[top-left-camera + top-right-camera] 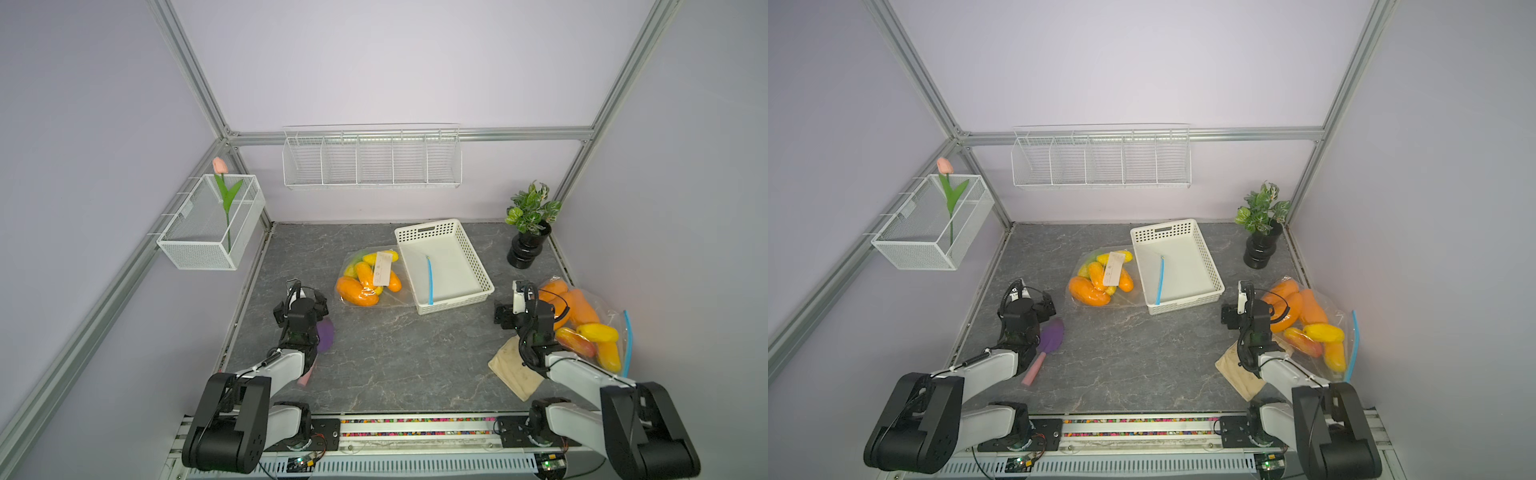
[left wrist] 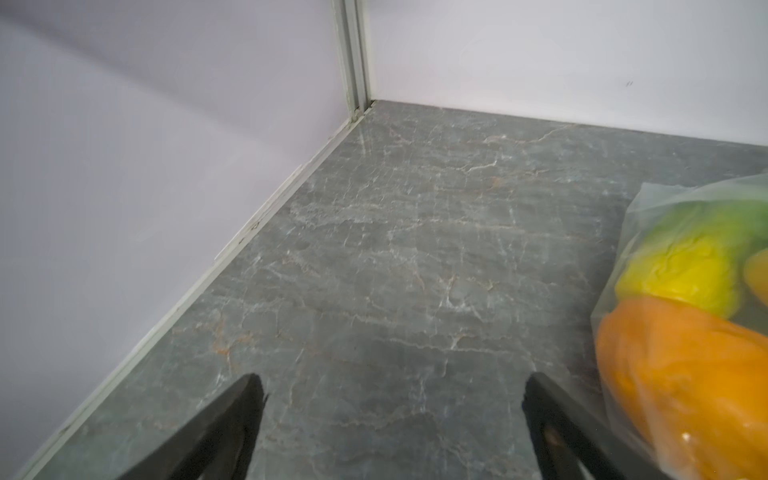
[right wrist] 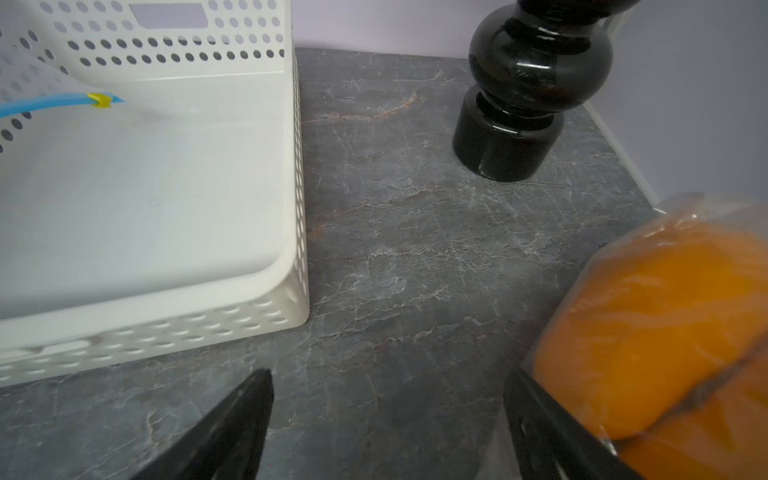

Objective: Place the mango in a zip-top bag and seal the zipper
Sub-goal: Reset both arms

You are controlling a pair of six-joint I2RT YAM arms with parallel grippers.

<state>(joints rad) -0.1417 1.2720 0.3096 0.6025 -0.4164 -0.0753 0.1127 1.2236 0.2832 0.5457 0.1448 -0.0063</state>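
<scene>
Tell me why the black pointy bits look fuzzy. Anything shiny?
Right wrist view: the right tool sits too close, so it blurs; the black vase shows white glare spots. Left wrist view: the left tool blurs likewise. In both top views, all looks sharp.

The left arm [image 1: 286, 363] and the right arm [image 1: 575, 370] look the same in both top views. Each one has smooth white links between big black rounded joint covers [image 1: 226, 419], and each stands on a flat black base plate [image 1: 326, 430] with small screws in it. A thin black cable [image 1: 266, 360] runs along the white link, a curly black cable [image 1: 531, 291] makes loops near the wrist beside a small white block [image 1: 518, 297], and the left gripper [image 2: 395, 378] and the right gripper [image 3: 388, 374] have dull black fingers [image 2: 224, 424] that become narrow to a point.
</scene>
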